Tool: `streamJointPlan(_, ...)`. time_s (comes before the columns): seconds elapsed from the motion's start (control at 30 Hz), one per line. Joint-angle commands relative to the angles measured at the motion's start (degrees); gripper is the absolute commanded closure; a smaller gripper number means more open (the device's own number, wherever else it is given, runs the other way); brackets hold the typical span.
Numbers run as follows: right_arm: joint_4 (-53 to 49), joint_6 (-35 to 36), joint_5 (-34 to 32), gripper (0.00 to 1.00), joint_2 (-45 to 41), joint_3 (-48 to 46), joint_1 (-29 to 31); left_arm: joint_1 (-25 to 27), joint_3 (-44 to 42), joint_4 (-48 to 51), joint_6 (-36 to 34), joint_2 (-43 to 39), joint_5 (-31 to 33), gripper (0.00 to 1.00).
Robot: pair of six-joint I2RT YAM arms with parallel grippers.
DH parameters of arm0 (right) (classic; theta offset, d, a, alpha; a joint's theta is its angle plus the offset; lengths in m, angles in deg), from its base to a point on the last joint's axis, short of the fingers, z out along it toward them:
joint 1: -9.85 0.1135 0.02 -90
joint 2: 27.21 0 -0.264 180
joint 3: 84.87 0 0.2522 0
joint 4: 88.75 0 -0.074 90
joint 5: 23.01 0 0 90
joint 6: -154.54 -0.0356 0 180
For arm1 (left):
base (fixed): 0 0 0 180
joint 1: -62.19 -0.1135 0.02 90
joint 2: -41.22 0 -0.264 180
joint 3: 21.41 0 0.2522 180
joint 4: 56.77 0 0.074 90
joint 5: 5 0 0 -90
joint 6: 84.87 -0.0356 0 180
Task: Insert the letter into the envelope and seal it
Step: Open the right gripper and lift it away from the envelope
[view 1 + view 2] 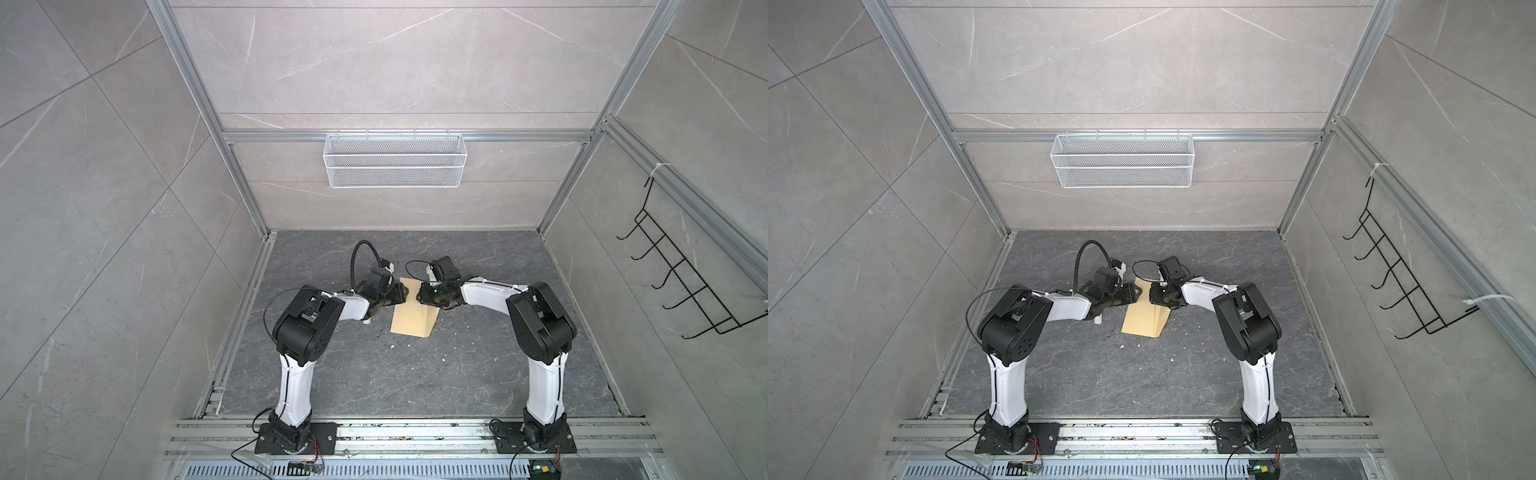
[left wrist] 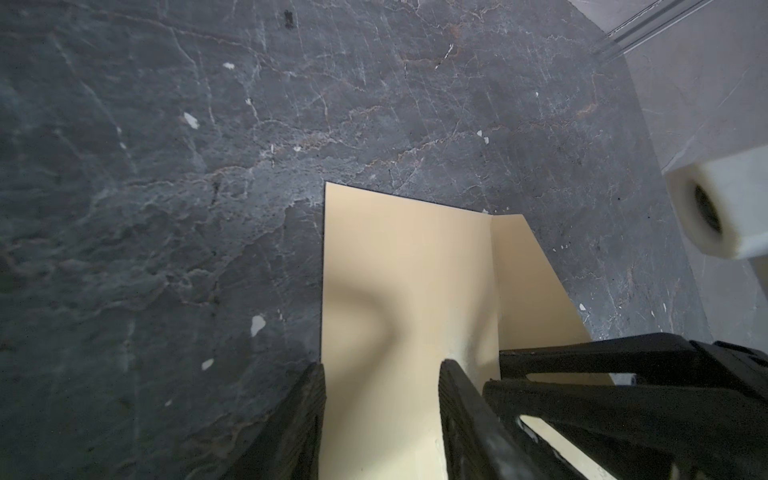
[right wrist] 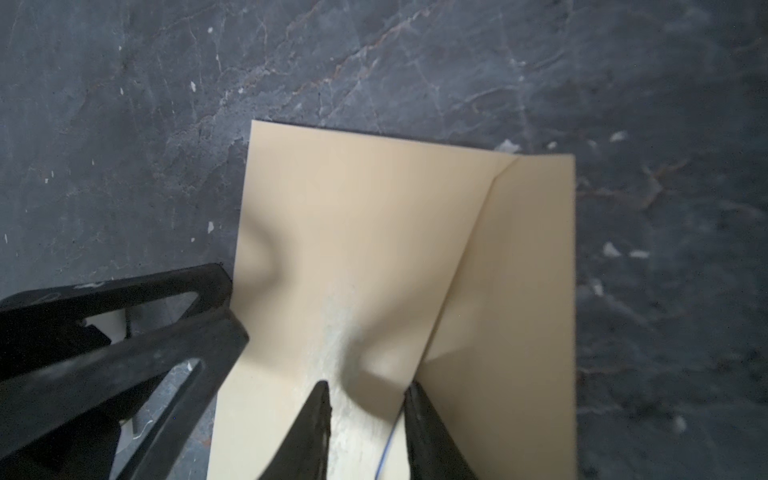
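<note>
Nearest the left wrist lens, left fingers (image 2: 301, 432) stood parted astride the envelope (image 2: 399, 270). Right wrist: right fingers (image 3: 316, 432) flanked a blue edge of the letter (image 3: 386, 449), tucked inside; grip undeterminable. In a top view, envelope (image 1: 409, 320) lay on bench (image 1: 374, 374), flap (image 1: 432, 322) raised. Sealing judged pending: flap wants folding down, pressing.

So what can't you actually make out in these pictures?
- The letter: only a thin blue edge shows in the right wrist view; the envelope hides the rest.
- The envelope's far end: in both top views the left gripper and right gripper largely cover it.
- A small white cylinder: mostly under the left arm in both top views.
- A white block: blurred and cut off by the left wrist view's edge.
</note>
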Motion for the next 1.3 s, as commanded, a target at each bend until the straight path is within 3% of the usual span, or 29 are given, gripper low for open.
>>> streamJointPlan(0.0,0.46,-0.25,1.76,0.67,2.72,0.59,0.42,0.50,0.65,1.06,0.82,2.03,-3.48,0.52)
streamJointPlan(0.17,0.02,0.35,0.89,0.66,-0.24,-0.24,0.47,0.51,-0.10,0.91,0.95,-0.07,-3.37,0.53)
streamJointPlan(0.3,-0.49,1.44,-0.52,0.62,-9.33,-3.39,0.42,0.50,-1.14,2.65,-0.90,-5.82,-2.33,0.50)
streamJointPlan(0.57,-8.13,9.21,-9.05,0.41,-28.85,-6.87,0.12,2.10,-1.63,11.57,-9.52,-21.07,2.31,0.41)
streamJointPlan(0.73,-12.14,13.34,-13.70,0.33,-36.16,-9.09,-1.09,7.92,1.84,21.52,-16.81,-25.60,9.09,0.36)
streamJointPlan(0.87,-13.23,13.91,-15.77,0.31,-42.13,-12.17,-3.29,13.86,7.21,27.96,-20.14,-23.42,15.36,0.33)
streamJointPlan(1.0,-14.10,12.70,-16.87,0.29,-46.32,-15.23,-7.05,19.30,16.56,35.49,-20.40,-16.14,23.84,0.32)
streamJointPlan(1.13,-14.06,11.00,-18.07,0.11,-48.64,-18.52,-9.52,22.16,26.41,42.84,-15.64,-8.09,28.14,0.32)
streamJointPlan(1.27,-13.60,9.79,-18.78,0.09,-49.88,-20.72,-10.73,23.29,29.05,43.50,-11.22,-4.13,30.65,0.32)
